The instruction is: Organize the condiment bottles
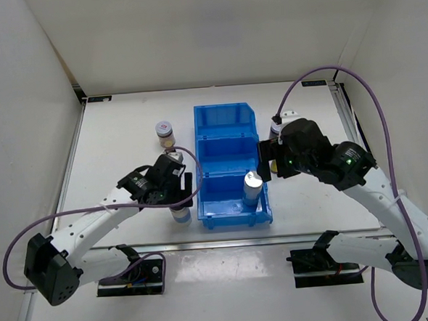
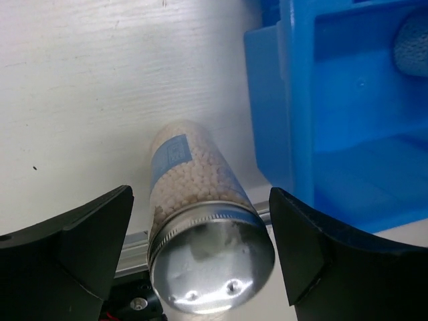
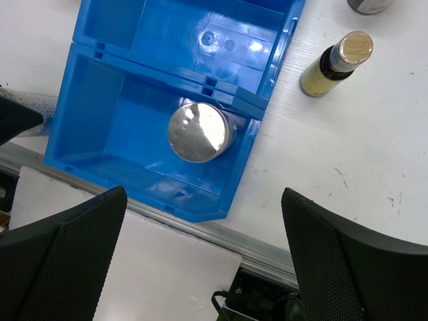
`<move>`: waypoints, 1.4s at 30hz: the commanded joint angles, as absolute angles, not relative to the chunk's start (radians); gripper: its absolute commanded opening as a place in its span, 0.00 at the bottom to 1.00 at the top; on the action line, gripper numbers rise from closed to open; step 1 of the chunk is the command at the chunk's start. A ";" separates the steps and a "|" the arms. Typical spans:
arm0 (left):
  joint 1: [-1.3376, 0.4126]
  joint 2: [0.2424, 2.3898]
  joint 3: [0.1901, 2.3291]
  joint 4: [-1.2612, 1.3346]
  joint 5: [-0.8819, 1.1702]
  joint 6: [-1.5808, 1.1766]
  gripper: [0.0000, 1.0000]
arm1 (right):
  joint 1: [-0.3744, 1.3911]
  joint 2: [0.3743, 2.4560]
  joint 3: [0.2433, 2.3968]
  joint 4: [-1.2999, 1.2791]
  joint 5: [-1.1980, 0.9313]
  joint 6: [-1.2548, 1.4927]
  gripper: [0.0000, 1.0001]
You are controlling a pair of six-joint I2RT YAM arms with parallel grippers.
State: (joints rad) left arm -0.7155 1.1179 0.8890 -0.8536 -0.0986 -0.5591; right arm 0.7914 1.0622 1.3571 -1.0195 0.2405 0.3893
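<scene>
left tool (image 2: 200, 197) tilts down, apart around a silver-topped cylinder (image 2: 210, 257); right tool (image 3: 204, 194) spread above the bin (image 3: 100, 100).

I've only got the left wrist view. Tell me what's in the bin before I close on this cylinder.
Observer: One silver-topped cylinder stands in the nearest compartment of the blue bin.
Operator: Report the right arm.
Observer: The right gripper hovers open over the bin's right edge, holding nothing.
Operator: Name what's right of the bin.
Observer: A slim dark bottle with a yellow label stands there.
</scene>
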 commanded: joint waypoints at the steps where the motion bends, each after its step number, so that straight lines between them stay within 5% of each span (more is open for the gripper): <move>1: -0.733 1.153 0.904 -0.879 -0.140 -0.581 0.88 | 0.792 1.069 1.348 -1.008 0.247 0.400 0.99; 6: -0.742 1.177 0.974 -0.940 -0.185 -0.595 0.54 | 0.792 1.069 1.358 -1.028 0.267 0.400 0.99; 12: -0.752 1.134 1.296 -1.119 -0.296 -0.548 0.41 | 0.792 1.058 1.358 -1.046 0.288 0.400 0.99; 21: -0.791 1.324 1.692 -1.170 -0.146 -0.506 0.36 | 0.792 1.058 1.396 -1.066 0.319 0.400 0.99; 42: -0.873 1.473 1.388 -0.894 -0.055 -0.486 0.43 | 0.792 0.920 1.195 -1.033 0.308 0.469 0.99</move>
